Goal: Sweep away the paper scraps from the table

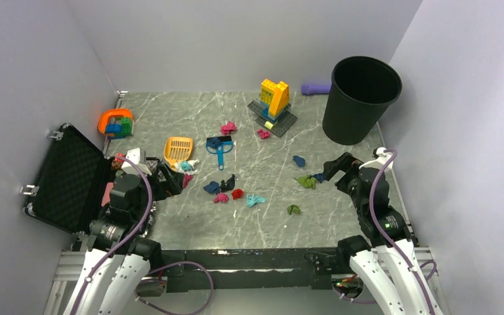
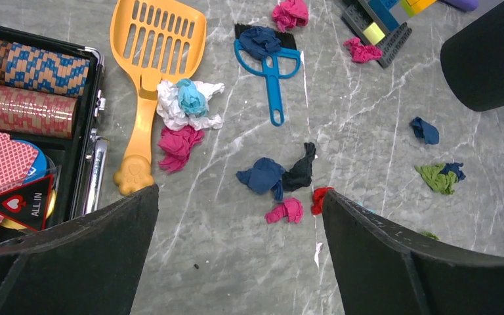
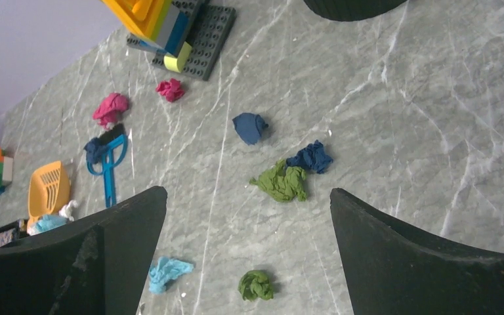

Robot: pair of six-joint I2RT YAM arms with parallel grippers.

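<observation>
Crouching at the near edge, both arms fold their elbows back and tip their wrists down toward the table [image 1: 262,226]. The left gripper [image 2: 239,200] is beside the open black case [image 1: 72,177], and the right gripper [image 3: 248,197] is near the right-hand edge. Each has its fingers spread wide and holds nothing — a ready stance, I judge, since no tool is picked up yet.

The paper scraps [image 1: 237,193] lie loose across the middle of the table. A knot of dark blue, magenta, red and teal sits between the grippers, and green and blue ones lie just ahead of the right gripper. White, teal and magenta ones rest by the handle of the orange scoop [image 1: 178,148].

Just beyond, the small blue brush [image 1: 220,149] lies flat beside the scoop with a dark blue scrap on its head — probably left there for the left arm to take first. Farther back, two magenta scraps sit near the brick build [image 1: 274,98], and the black bin [image 1: 361,98] stands upright at the far right, the likely destination.
</observation>
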